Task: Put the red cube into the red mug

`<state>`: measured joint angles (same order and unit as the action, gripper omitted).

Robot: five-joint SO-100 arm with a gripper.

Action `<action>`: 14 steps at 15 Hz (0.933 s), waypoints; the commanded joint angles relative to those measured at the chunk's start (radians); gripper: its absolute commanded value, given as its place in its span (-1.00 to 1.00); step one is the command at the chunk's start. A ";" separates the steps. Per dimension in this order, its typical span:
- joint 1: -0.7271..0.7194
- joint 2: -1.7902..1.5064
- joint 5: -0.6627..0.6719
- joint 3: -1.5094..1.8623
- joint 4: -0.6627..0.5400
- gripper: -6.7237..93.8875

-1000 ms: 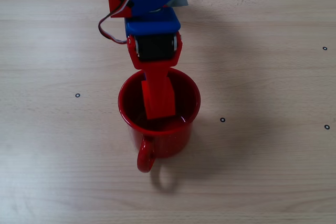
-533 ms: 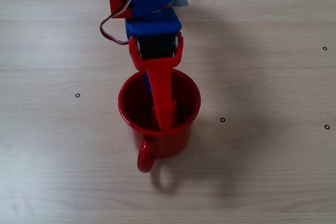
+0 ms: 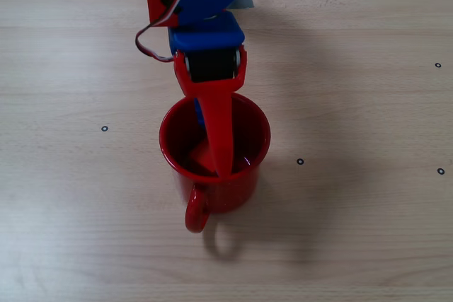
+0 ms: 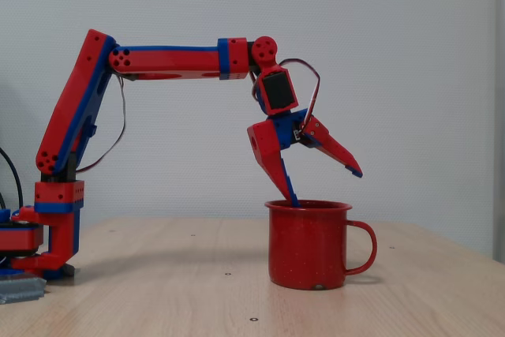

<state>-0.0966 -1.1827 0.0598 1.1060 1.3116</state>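
The red mug (image 3: 237, 187) stands upright on the wooden table, its handle toward the bottom edge in a fixed view and to the right in the side-on one (image 4: 309, 246). Down on the mug's floor lies the red cube (image 3: 199, 155), partly covered by a finger; the mug wall hides it from the side. My gripper (image 3: 214, 143) hangs over the mug's mouth and is open (image 4: 326, 187). One fingertip dips just inside the rim on the arm's side, while the other is raised above the handle side. Nothing is between the fingers.
Small black ring marks (image 3: 300, 161) dot the tabletop around the mug. The arm's base (image 4: 49, 234) stands at the left of the table in the side-on fixed view, and a plain wall lies behind.
A second ago the gripper held the red cube inside the mug's mouth. It has since opened, and the cube now lies on the mug's floor. The arm has barely moved.
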 commanded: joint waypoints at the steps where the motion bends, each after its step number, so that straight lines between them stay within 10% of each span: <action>1: -0.011 -0.155 0.008 -0.032 0.011 -0.45; 3: -0.009 -0.202 -0.012 -0.040 0.017 -0.85; 14: 0.046 -1.238 -0.025 0.675 0.020 -0.86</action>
<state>-0.0644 -2.3270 0.0276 1.7365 1.3514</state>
